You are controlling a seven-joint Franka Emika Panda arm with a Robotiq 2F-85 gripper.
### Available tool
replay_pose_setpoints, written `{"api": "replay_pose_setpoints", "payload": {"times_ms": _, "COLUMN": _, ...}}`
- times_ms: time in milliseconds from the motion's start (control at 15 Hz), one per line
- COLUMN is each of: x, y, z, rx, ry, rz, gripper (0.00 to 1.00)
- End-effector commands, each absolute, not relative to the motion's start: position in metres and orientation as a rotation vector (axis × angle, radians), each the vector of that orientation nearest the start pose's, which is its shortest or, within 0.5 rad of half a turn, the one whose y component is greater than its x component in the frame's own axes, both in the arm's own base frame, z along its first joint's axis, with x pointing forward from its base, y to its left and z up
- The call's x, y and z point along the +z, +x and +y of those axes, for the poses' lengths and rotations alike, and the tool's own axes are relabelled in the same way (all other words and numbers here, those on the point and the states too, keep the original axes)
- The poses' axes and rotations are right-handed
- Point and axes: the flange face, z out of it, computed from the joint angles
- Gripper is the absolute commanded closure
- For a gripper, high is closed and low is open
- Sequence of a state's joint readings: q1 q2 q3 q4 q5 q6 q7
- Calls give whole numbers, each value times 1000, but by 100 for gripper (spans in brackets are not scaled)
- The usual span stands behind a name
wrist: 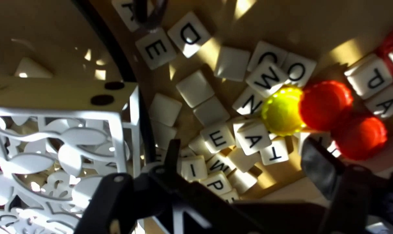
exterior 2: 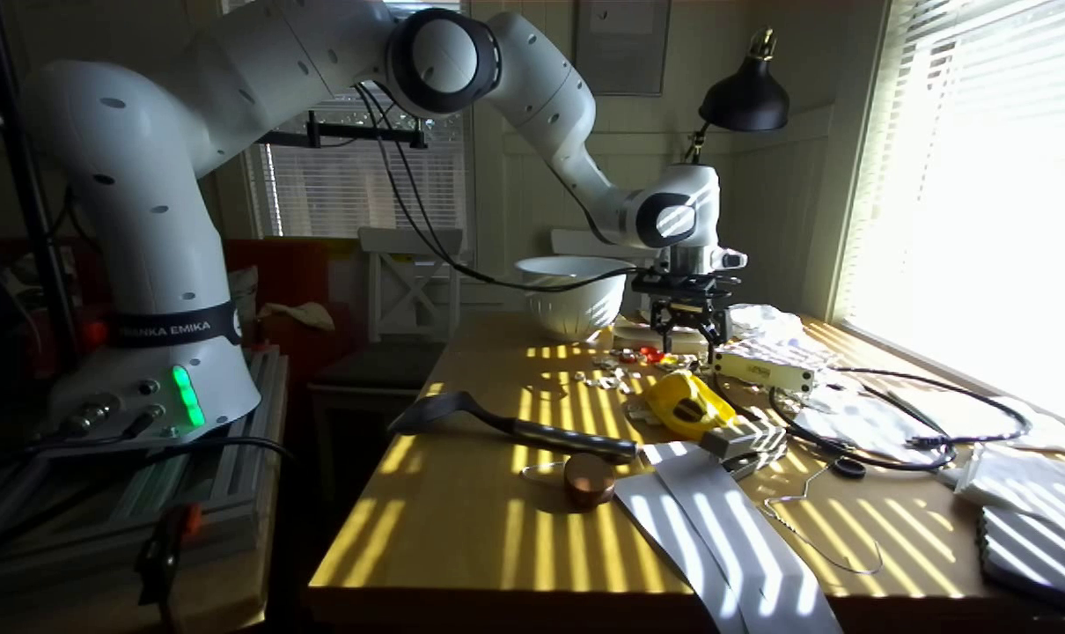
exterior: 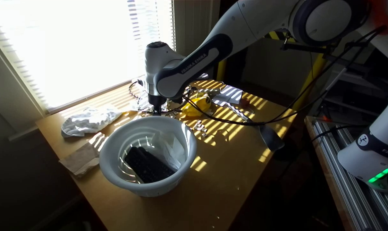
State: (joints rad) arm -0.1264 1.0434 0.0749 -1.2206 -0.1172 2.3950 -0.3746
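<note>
My gripper (wrist: 245, 156) is open and empty, pointing down with its fingers spread over loose letter tiles. In the wrist view, a tile marked A (wrist: 253, 138) shows between the fingertips. A yellow cap (wrist: 282, 111) and two red caps (wrist: 326, 105) lie on the tiles just ahead of the right finger. A pale box with a white leaf-pattern lattice (wrist: 69, 133) stands left of the left finger. In an exterior view the gripper (exterior 2: 689, 343) hovers low beside this box (exterior 2: 766, 370). In an exterior view the gripper (exterior: 157, 110) is just behind the white bowl (exterior: 112, 173).
The bowl holds a black keyboard-like item (exterior: 147, 165) and a white bag (exterior: 173, 150). A yellow object (exterior 2: 686, 403) lies near the gripper. A spatula (exterior 2: 576, 438), paper strips (exterior 2: 717, 528), a copper-coloured round item (exterior 2: 589, 480), a black cable (exterior 2: 902, 458) and white cloth (exterior: 88, 122) lie around the table.
</note>
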Motion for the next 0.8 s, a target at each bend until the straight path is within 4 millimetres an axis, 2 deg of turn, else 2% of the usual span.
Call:
{"api": "replay_pose_setpoints", "payload": {"times_ms": 0, "x": 139, "y": 762, "z": -59, "rx": -130, "ry": -3130, "rz": -492, "gripper": 14}}
{"api": "replay_pose_setpoints", "payload": {"times_ms": 67, "x": 139, "y": 762, "z": -60, "rx": -118, "ry": -3127, "rz": -479, "gripper": 18}}
{"api": "replay_pose_setpoints", "payload": {"times_ms": 200, "x": 137, "y": 762, "z": -61, "rx": -106, "ry": -3122, "rz": -463, "gripper": 41}}
{"api": "replay_pose_setpoints", "payload": {"times_ms": 333, "x": 136, "y": 763, "z": -61, "rx": -100, "ry": -3117, "rz": -457, "gripper": 57}}
{"api": "replay_pose_setpoints", "payload": {"times_ms": 733, "x": 140, "y": 766, "z": -65, "rx": -71, "ry": -3124, "rz": -464, "gripper": 98}}
